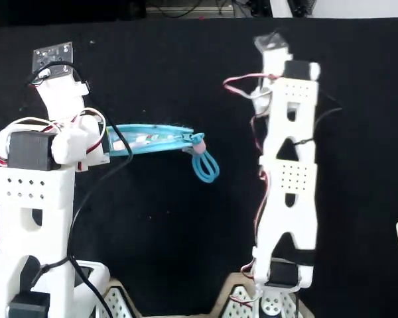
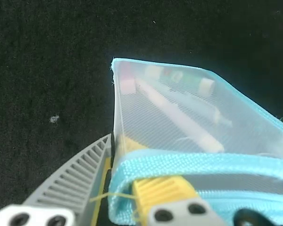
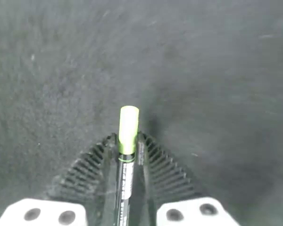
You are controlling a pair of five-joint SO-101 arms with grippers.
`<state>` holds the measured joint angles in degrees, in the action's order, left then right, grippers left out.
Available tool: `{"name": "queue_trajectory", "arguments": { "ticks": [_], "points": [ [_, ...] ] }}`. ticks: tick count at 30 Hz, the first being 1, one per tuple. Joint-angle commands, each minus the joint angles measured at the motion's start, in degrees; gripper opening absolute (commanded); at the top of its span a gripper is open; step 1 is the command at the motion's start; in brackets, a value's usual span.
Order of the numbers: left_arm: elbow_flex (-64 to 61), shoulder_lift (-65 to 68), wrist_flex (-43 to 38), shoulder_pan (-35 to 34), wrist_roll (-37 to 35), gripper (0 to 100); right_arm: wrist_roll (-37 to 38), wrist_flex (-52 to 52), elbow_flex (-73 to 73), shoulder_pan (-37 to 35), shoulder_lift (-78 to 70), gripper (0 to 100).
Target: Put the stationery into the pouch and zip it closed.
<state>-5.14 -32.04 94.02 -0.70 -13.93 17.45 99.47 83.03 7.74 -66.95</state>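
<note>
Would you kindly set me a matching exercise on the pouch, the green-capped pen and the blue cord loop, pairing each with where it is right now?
Things:
1. pouch
2. green-capped pen
3. blue cord loop

Places:
A. attached at the pouch's end farthest from the left tool
B. clamped in the right tool, cap sticking out past the tips
C. gripped at one end by the left tool, with stationery showing through its mesh

Pairs: 1-C, 2-B, 3-A
</note>
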Motion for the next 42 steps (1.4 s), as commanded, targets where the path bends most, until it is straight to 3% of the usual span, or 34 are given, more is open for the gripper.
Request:
{"name": "queue_trajectory", "arguments": {
  "ticks": [1, 7, 18, 30, 36, 42],
  "points": [
    [-0.31, 0.35, -0.26, -0.66, -0.62, 3, -3.34, 1.93, -1.98, 2.73, 13.41, 1.0],
    [-0.31, 0.35, -0.26, -0.66, -0.62, 3, -5.63, 1.76, -25.98, 2.64, 36.88, 1.0],
    [-0.31, 0.35, -0.26, -0.66, -0.62, 3, -5.63, -1.14, -60.09, -8.26, 83.12, 1.0],
    [-0.31, 0.35, -0.26, -0.66, -0.62, 3, -18.29, -8.88, -65.36, -27.52, 112.84, 1.1],
    [-0.31, 0.35, -0.26, -0.66, -0.62, 3, -22.24, -16.79, -65.45, -41.58, 118.20, 1.1],
    [-0.31, 0.35, -0.26, -0.66, -0.62, 3, -22.51, -25.05, -68.44, -47.56, 118.37, 1.1]
  ]
}}
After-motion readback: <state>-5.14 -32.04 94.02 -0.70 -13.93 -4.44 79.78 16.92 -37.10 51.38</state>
